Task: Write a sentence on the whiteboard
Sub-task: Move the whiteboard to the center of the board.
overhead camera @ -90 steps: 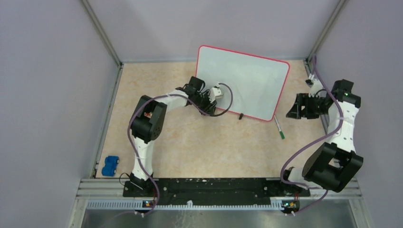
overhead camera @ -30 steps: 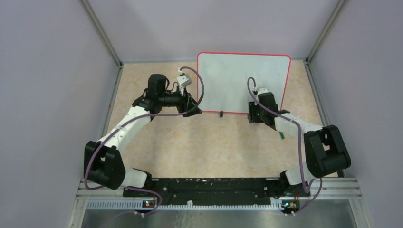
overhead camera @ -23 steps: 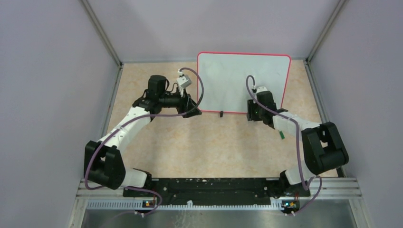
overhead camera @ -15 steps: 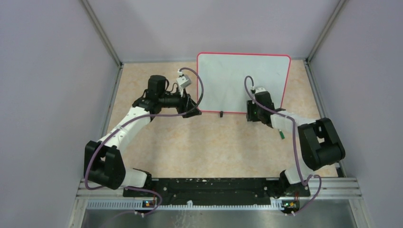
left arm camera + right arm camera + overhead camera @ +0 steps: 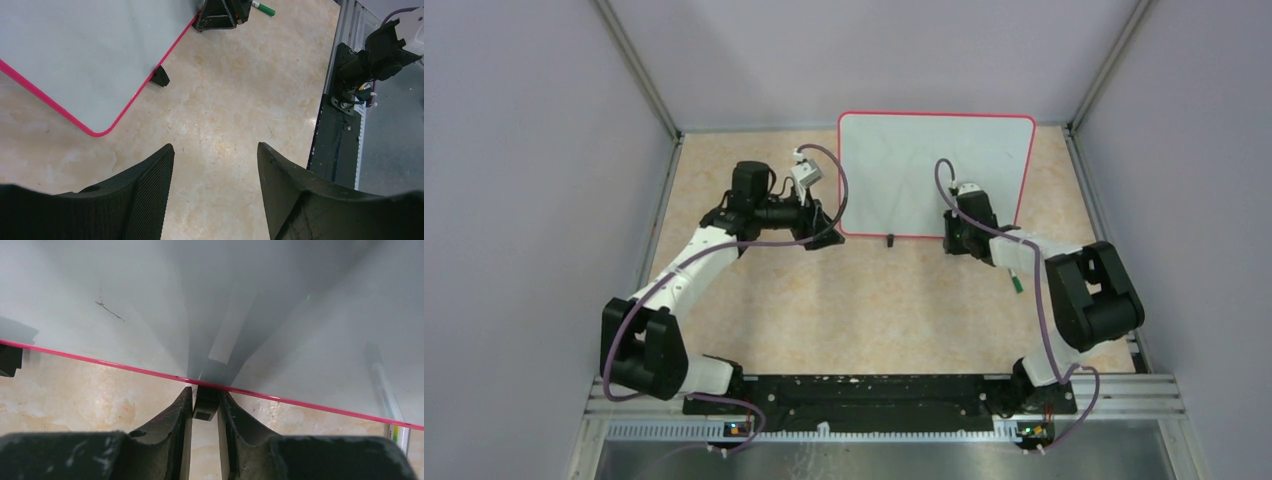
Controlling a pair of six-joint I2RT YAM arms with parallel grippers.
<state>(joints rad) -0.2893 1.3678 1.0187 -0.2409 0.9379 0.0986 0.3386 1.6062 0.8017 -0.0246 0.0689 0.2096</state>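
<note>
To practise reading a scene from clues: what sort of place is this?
Probably a robot lab test cell. A left arm and a right arm are bolted to one rail, plain walls close in a small table, and a whiteboard and marker are laid out as props.

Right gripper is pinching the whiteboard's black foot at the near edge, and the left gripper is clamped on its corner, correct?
Not the left one. The left wrist view shows the left gripper open and empty, the corner of the whiteboard ahead of it, untouched. The right gripper does pinch the black foot.
</note>
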